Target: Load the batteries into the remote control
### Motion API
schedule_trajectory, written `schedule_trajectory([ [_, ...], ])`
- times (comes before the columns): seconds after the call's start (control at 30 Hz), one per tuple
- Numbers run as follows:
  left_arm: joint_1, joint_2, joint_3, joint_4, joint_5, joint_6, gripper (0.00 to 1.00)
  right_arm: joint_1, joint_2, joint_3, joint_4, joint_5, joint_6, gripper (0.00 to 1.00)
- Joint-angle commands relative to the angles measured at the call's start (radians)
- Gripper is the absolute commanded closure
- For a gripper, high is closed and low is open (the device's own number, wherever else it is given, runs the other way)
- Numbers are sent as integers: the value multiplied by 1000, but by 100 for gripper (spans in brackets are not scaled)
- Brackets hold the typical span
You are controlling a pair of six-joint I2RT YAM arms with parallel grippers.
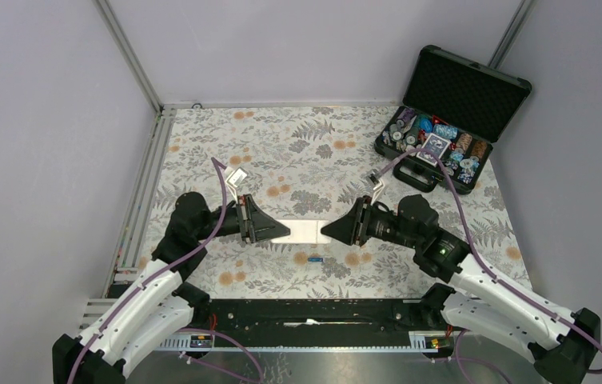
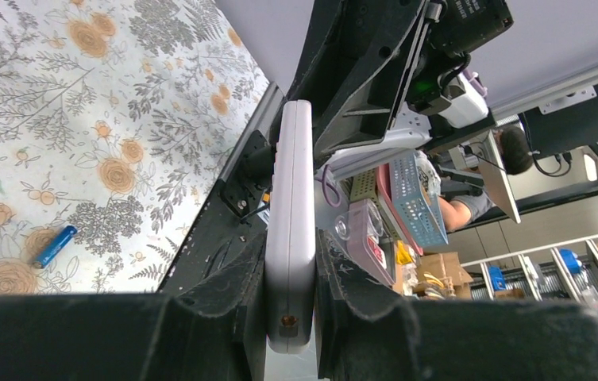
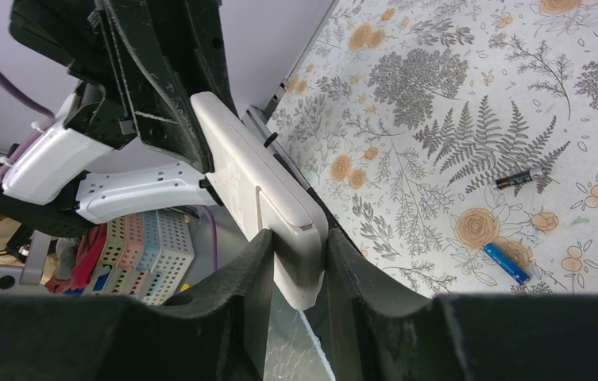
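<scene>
A floral tablecloth [image 1: 305,152] covers the table, with pale grey walls [image 1: 297,48] around it. The left gripper [image 1: 284,232] and right gripper [image 1: 327,232] each clench one end of the white remote control [image 1: 303,230]. A blue battery [image 1: 314,260] lies on the cloth nearby. An open black case [image 1: 451,120] sits far right.

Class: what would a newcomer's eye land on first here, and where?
The white remote control, clamped end to end between the left pincer and the right pincer, mid-scene. Just nearer the arm bases a bright blue battery lies on the floral cloth, and an open black case of chips sits at the far right corner.
</scene>
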Motion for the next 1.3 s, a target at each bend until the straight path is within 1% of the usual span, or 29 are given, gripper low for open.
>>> schedule_trajectory([
  [0.0,23,10,-16,122,22,-53,100,-2,-56,-15,48,9,3,86],
  [0.1,46,10,-26,156,38,-82,100,-2,-90,-26,28,14,-2,91],
  [0.23,65,15,-38,215,55,-121,100,-2,-129,-46,27,15,-2,100],
  [0.37,67,21,-43,225,56,-130,100,-2,-155,-53,25,19,-1,100],
  [0.7,69,23,-45,218,48,-126,100,-1,-154,-44,23,19,1,100],
  [0.77,72,20,-38,171,35,-97,100,-2,-157,-39,22,24,-4,100],
  [0.83,77,13,-24,91,4,-50,100,-2,-160,-29,7,41,-12,100],
  [1.0,86,-4,63,-233,-155,148,100,-2,-135,13,-56,90,-46,100],
  [1.1,90,-2,107,-371,-232,216,100,-2,-108,25,-65,118,-61,100],
  [1.27,101,-6,140,-450,-287,273,100,-2,-12,52,-115,176,-105,100],
])
